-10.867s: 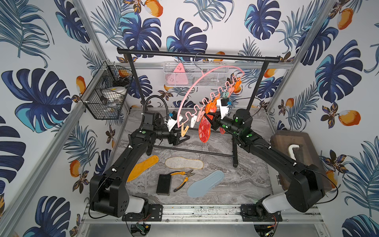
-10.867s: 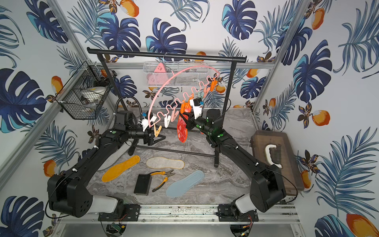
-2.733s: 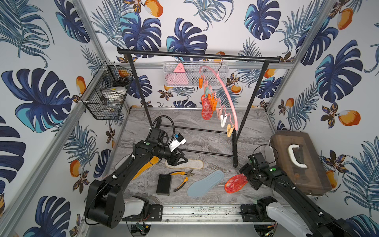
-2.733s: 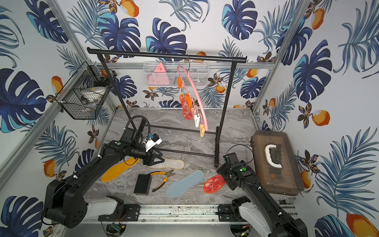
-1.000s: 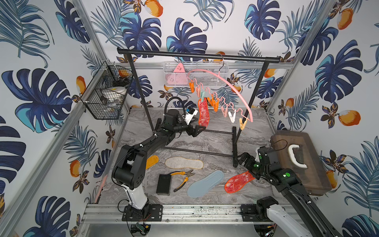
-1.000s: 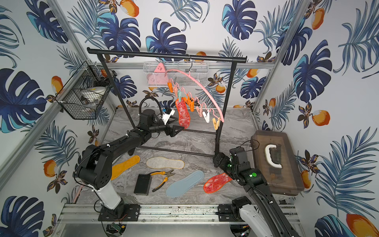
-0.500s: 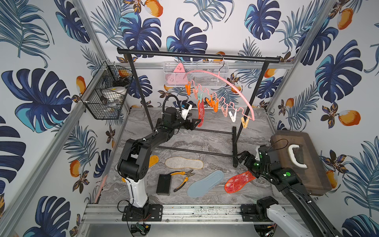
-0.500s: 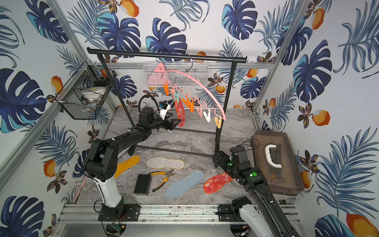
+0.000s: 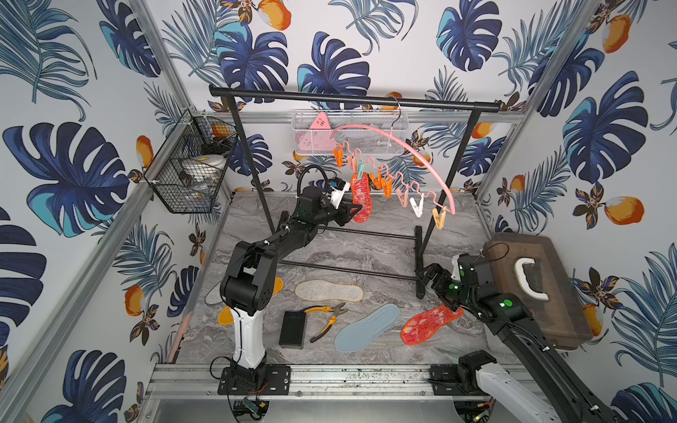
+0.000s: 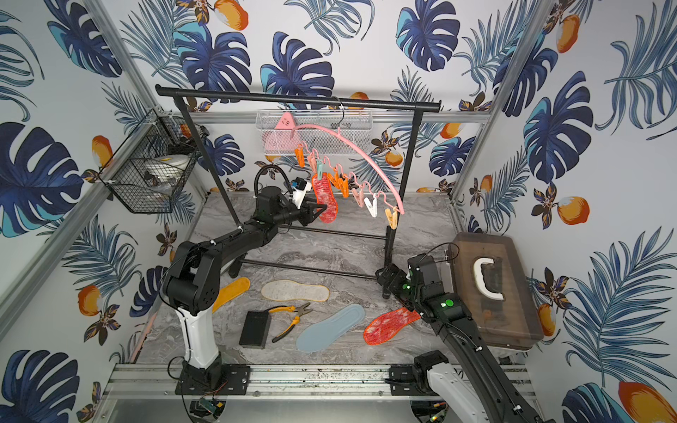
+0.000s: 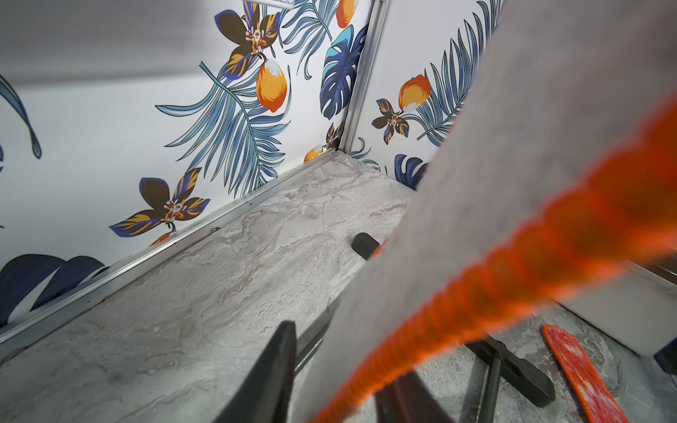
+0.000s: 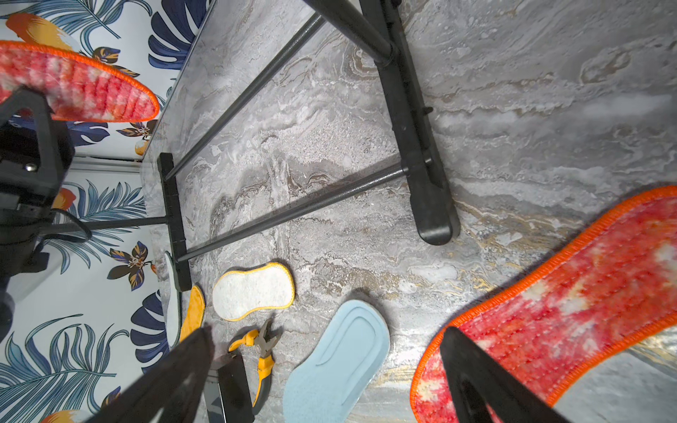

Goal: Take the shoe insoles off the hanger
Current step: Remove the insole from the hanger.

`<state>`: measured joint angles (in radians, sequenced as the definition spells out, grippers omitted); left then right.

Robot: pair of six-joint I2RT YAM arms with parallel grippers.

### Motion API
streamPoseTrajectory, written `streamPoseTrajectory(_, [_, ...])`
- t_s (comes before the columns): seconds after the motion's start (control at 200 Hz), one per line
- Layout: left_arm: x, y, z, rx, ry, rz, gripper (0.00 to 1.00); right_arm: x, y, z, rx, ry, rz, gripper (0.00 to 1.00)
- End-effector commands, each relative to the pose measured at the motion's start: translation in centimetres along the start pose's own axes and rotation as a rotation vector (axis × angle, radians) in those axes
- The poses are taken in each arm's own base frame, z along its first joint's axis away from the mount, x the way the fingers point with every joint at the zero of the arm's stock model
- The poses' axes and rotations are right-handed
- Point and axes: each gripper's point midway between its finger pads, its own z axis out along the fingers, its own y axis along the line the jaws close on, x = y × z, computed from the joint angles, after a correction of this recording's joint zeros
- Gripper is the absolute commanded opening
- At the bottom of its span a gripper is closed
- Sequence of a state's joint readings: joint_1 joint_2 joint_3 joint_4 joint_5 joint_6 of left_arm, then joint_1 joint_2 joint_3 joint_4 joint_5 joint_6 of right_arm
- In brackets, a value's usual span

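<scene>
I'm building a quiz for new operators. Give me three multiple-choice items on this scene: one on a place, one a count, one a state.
1. Where is the blue insole?
A. In the wire basket
B. On the case
C. On the table, between pliers and red insole

2. How many insoles hang from the hanger?
A. None
B. One
C. Three

3. The right gripper is:
A. open and empty
B. shut on the pliers
C. shut on the red insole

Key:
1 C: it lies flat between them in both top views.
2 B: a single hanging insole is pegged there.
3 A: its jaws stand apart above the table in the right wrist view.
</scene>
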<state>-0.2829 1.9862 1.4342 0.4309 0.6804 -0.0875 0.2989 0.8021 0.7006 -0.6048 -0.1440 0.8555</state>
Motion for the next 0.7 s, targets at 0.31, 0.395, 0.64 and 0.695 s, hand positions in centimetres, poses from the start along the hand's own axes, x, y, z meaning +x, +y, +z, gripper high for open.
streamPoseTrajectory(0.31, [-3.0, -4.0, -6.3, 0.159, -0.042, -0.003, 0.02, -2.1, 7.3, -2.8, -0.246, -0.056, -0.36, 0.98])
streamPoseTrajectory(0.395, [-3.0, -4.6, -7.8, 0.135, -0.013, 0.028, 0.02, -2.0, 9.2, -4.1, -0.332, -0.068, -0.446, 0.99])
streamPoseTrajectory(0.64, [-2.9, -5.0, -10.8, -0.023, 0.055, 0.084, 0.0, -4.1, 8.3, -7.4, -0.207, -0.179, -0.456, 0.97])
streamPoseTrajectory(0.695, [-2.7, -4.9, -11.2, -0.049, 0.064, 0.084, 0.0, -4.7, 7.4, -8.6, -0.131, -0.2, -0.419, 0.96])
